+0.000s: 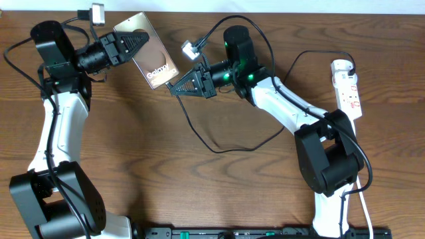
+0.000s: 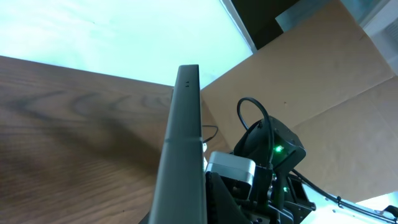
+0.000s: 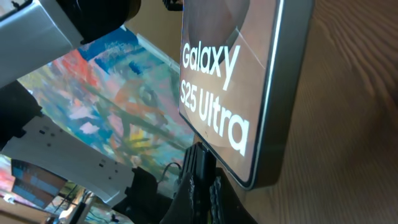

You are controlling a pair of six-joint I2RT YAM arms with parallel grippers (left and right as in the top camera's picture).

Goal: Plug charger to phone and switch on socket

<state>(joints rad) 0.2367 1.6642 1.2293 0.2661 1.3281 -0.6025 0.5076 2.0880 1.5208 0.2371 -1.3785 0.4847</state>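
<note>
the left hand (image 1: 135,44) is closed on the far left edge of the phone (image 1: 151,58) and holds it off the wooden surface (image 1: 199,192), at the far left of the scene, screen up and tilted, with the "galaxy" text showing. in the left wrist view the phone (image 2: 185,143) is seen edge-on, a thin dark slab running up the middle, with the right arm (image 2: 273,149) and its green light beyond it. the right hand (image 1: 176,86) sits just beside the phone's near right corner, its fingers drawn together to a point aimed at that corner. the charger (image 1: 219,150) rises from a loop on the surface into those fingers, so they appear to grip its end. the plug tip itself is hidden, and whether it touches the phone cannot be told. in the right wrist view the phone (image 3: 230,74) takes up the upper middle of the frame, close up, reading "galaxy s25 ultra". the cable's other end runs right and far to the socket (image 1: 350,89), which lies along the far right edge of the surface, well apart from the phone.
</note>
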